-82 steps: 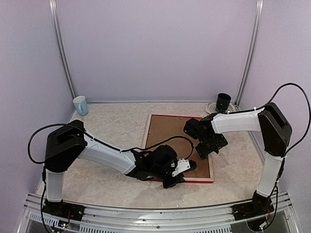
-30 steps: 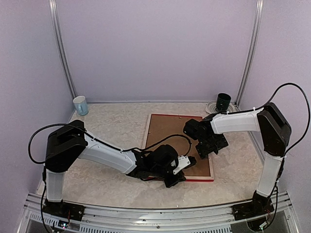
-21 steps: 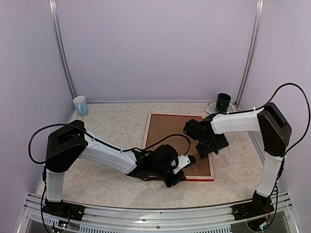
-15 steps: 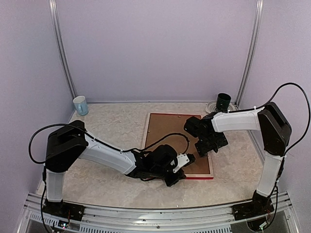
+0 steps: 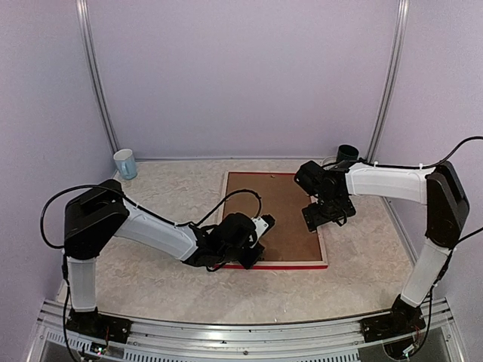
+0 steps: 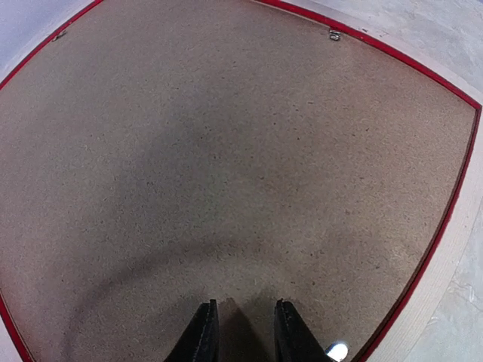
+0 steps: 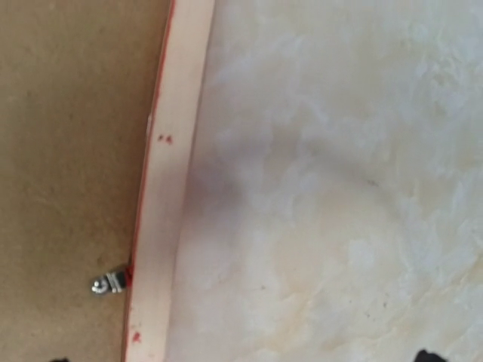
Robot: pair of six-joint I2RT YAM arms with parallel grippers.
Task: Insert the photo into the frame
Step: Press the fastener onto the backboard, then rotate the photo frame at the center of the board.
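While the left gripper holds its two fingers slightly parted, gripping nothing, over one brown backing board, the right gripper gapes wide and empty above the right rail of the one red frame, which lies face down on the table. Two cups stand at the back corners: a pale cup and a dark cup.

Loads of bare marbled tabletop left of the flat red-railed picture frame. Dark green cup sits by its far-right corner, white mug well off far-left.
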